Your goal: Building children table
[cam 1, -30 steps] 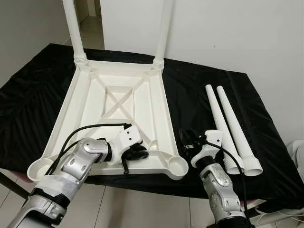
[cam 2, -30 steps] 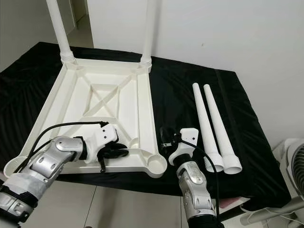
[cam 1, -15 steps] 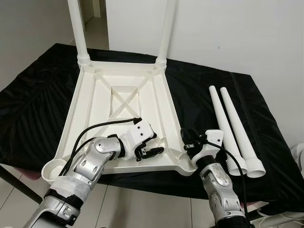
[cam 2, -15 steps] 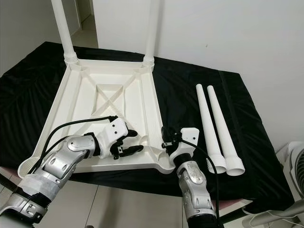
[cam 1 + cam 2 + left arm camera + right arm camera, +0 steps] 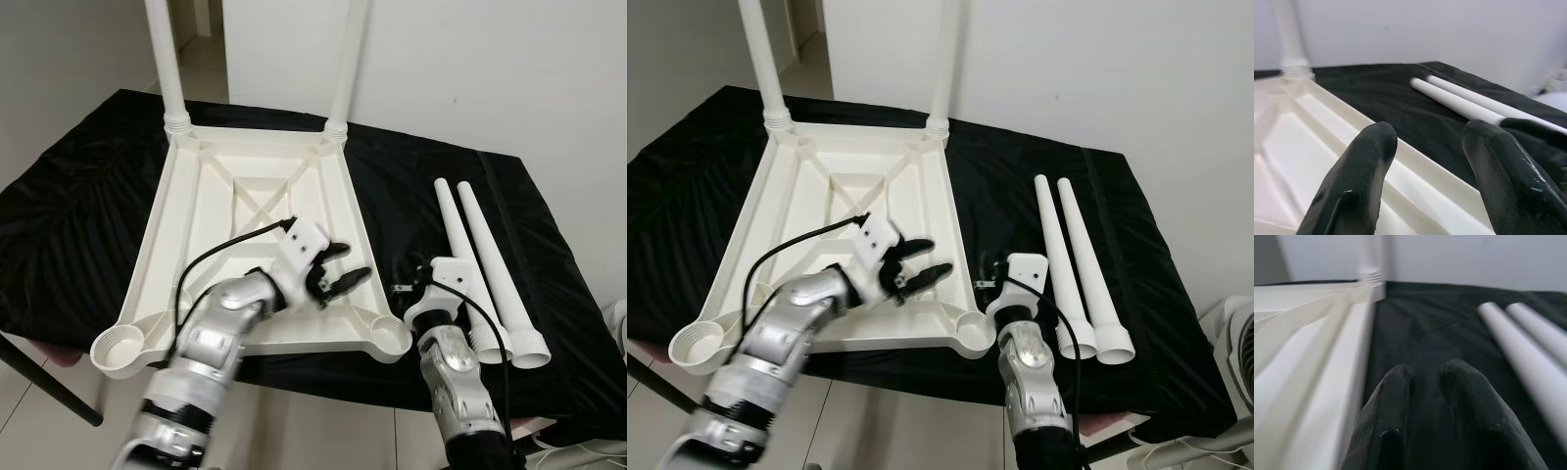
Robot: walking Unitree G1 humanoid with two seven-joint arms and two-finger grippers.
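Left eye view: an upside-down white table top [image 5: 250,225] lies on a black cloth [image 5: 78,211] spread over a larger table. Two white legs [image 5: 162,59] already stand upright in the two corner sockets of the table top farthest from the robot. The two near corner sockets [image 5: 118,351] are open round cups with no legs in them.

Two loose legs [image 5: 485,264] lie side by side on the cloth to the right of the table top, touching or nearly touching each other, with their wide ends toward the robot.

The left gripper [image 5: 338,272] hovers over the near right part of the table top, close to its right rim, with its two black fingers [image 5: 1359,181] spread apart and nothing between them. In the left wrist view the fingers point across the rim toward the loose legs.

The right gripper [image 5: 404,289] sits low over the cloth in the gap between the table top's right edge and the loose legs, near the near right corner socket. In the right wrist view its fingers [image 5: 1386,426] are a little apart and hold nothing.
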